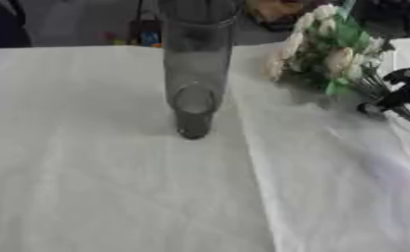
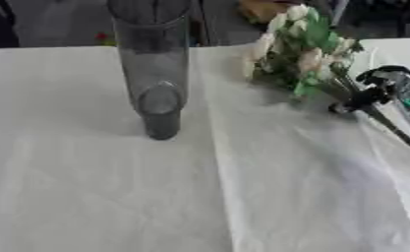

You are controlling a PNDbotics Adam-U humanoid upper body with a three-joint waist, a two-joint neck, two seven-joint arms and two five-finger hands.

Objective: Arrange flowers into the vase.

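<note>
1. White cloth (image 1: 113,197) is seen nearest the camera, covering the table; a fold line runs down it from the right of the vase toward the lower edge.
2. A tall clear glass vase (image 1: 195,74) is stood upright on the cloth near the far middle, viewed from above so that its base appears at the bottom. Nothing is seen inside it.
3. The flowers (image 2: 303,49), a bunch of pale cream blooms with green leaves, lie to the right of the vase and well apart from it, on the far right of the table, blooms pointing up and away.
4. The right hand (image 2: 376,88) is seen at the right edge, its dark fingers spread open at the stems.
5. The left hand is not shown in either view, so nothing can be said of its fingers.
6. Progress is judged as early: the bunch has not yet been taken up, and no stem has been placed in the vase.
7. What is left, by this judgement: the bunch must be taken up, carried over the vase mouth, stems turned downward, lowered in and let go.
</note>
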